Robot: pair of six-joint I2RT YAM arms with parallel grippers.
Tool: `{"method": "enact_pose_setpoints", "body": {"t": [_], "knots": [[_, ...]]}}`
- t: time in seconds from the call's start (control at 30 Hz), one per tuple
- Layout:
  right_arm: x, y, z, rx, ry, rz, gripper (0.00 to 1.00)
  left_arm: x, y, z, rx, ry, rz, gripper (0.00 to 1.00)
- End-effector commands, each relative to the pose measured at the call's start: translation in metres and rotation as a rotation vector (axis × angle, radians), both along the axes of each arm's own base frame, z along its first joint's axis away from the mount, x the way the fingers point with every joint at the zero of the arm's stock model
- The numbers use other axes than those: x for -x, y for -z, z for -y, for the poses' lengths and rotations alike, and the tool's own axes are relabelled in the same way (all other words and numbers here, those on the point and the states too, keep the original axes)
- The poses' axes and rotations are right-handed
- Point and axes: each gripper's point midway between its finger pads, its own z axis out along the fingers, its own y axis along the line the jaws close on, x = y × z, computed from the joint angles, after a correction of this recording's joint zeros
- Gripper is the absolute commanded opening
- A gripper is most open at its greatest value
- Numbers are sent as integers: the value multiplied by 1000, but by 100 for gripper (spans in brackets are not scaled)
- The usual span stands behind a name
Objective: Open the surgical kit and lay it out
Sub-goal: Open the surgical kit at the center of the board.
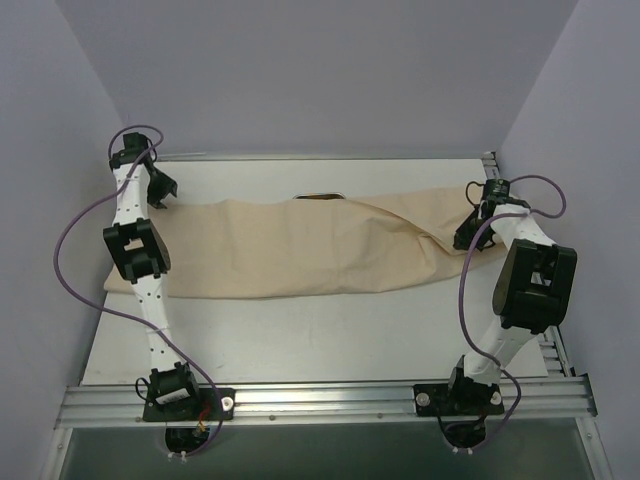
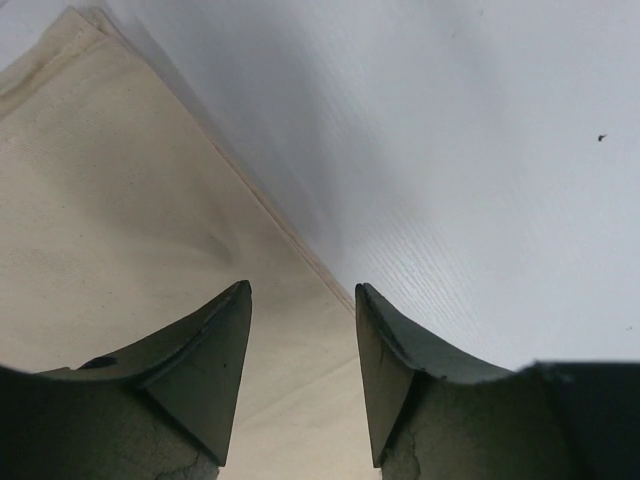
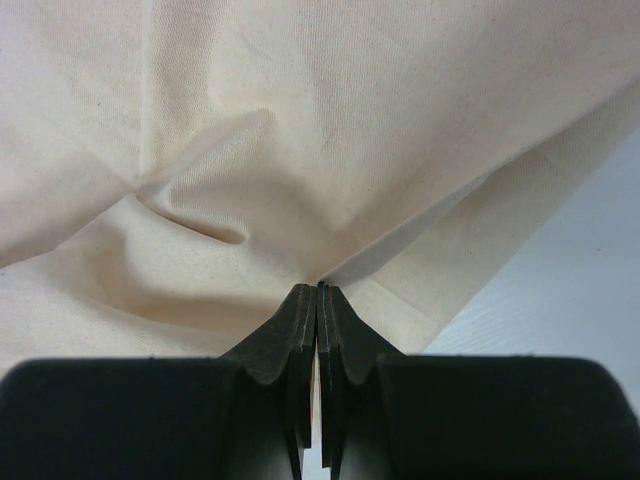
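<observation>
**Robotics lab cell, boxed in on three sides**

Test rig here, no mistaking it: bare white table point(image 1: 300, 330); plain pale walls point(image 1: 300, 70) closing it in; aluminium rail point(image 1: 320, 398) up front, left arm point(image 1: 140, 270) and right arm point(image 1: 525, 285) bolted on; purple cables point(image 1: 58, 270) looping loose.

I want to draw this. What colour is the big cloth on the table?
Plain beige, no pattern. The cloth shows best in the top external view.

I'm seeing the cloth wrap point(image 1: 300, 250) stretching almost wall to wall across the table point(image 1: 330, 335). Bare tabletop is lying open between it and the bases. The tray point(image 1: 318, 196) is peeking out behind, and the side walls point(image 1: 50, 150) are crowding both ends.
</observation>
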Motion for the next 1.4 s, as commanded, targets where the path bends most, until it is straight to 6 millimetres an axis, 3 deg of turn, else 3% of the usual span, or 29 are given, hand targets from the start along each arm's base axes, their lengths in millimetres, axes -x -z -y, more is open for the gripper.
{"method": "enact_pose_setpoints", "body": {"t": [0.0, 0.2, 0.4, 0.7, 0.87, 1.0, 1.3, 1.37], "knots": [[4, -3, -5, -10, 7, 3, 0, -9, -6, -10, -35, -22, 35, 56], [9, 3, -10, -24, 10, 1, 0, -24, -3, -18, -80, 19, 79, 59], [14, 4, -10, -25, 2, -3, 0, -20, 9, -25, -138, 32, 40, 59], [9, 10, -12, -58, -12, 8, 0, -13, 29, -1, -246, 186, -61, 56], [2, 3, -6, -49, -27, 17, 0, -5, 36, 2, -256, 196, -104, 44], [-3, 1, -6, -49, -38, 24, 0, -4, 30, -1, -253, 170, -90, 31], [-4, 6, -8, -66, -38, 20, 0, 2, 11, -10, -237, 93, -72, 19], [-8, 5, -7, -65, -39, 21, 0, 3, 6, -13, -229, 76, -65, 12]]}}
